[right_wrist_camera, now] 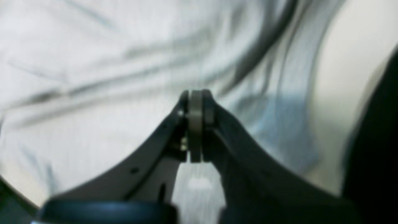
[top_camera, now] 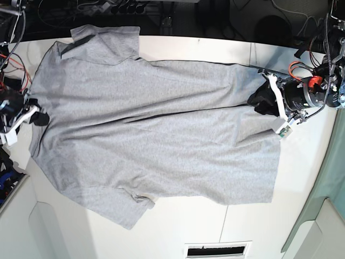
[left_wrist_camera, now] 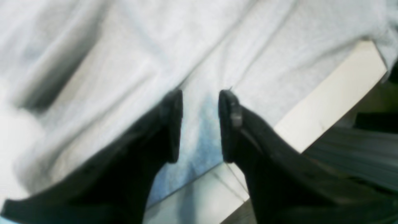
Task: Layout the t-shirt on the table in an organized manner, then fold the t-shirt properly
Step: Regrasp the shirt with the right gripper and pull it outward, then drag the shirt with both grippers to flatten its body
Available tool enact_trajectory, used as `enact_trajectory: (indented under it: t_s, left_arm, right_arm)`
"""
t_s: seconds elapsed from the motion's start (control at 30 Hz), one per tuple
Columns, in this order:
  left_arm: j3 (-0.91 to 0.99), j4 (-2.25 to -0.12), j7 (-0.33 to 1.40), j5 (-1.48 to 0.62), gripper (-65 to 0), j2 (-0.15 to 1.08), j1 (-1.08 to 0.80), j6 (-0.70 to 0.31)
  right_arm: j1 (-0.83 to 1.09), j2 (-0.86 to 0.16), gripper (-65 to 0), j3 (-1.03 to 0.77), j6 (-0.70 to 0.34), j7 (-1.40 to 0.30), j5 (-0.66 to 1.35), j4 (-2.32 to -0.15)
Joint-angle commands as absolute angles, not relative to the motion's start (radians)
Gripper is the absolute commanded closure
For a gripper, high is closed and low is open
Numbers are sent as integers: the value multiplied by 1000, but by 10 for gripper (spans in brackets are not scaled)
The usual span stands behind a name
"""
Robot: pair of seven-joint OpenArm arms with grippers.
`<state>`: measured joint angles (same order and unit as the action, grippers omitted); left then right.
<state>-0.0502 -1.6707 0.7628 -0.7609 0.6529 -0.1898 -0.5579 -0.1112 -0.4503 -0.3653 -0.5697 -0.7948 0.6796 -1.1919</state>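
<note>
The light grey t-shirt lies spread out on the white table, with one sleeve at the far left and the other at the near left. My left gripper hovers over the shirt's right-hand end. In the left wrist view it is open, with wrinkled shirt cloth showing through the gap and nothing pinched. My right gripper sits at the shirt's left edge. In the right wrist view it is shut just above the cloth. I cannot tell whether any cloth is caught in it.
Cables and electronics line the table's far edge, and more wiring hangs by both arm bases. A white vent sits at the near edge. The table's edge runs close to my left gripper, with dark floor beyond it.
</note>
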Motion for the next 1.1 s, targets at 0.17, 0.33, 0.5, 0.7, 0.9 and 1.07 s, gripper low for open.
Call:
enact_trajectory:
  t_s: [0.17,0.33,0.5,0.7,0.9,1.07]
  left_arm:
    - [135,-1685,753,-796,-229,662,-301,-565]
    - [145,-1665,708,-742,-228,641,-334,-564]
    - [145,-1578,632,-665,-228,568,-324,-564]
    - [144,-1569,629,-661,-228,532,-232,-522]
    - [117,-1501,630,-651,-226,527,-141,-482]
    - [15,-1361,632,-635,-226,526,-51,-482]
  right_arm:
    - [50,-470,0,-374,-579,-778,716,-1306]
    - [97,-461,0,-373,-579,-749,705,-1305]
    - [94,-451,0,-372,-576,-683,657,-1303]
    - [15,-447,0,-372,-573,-662,613,-1298]
    - [-82,-428,0,-371,-573,-661,584,-1177]
    - [-152,-418,0,-371,-573,-657,564,-1030]
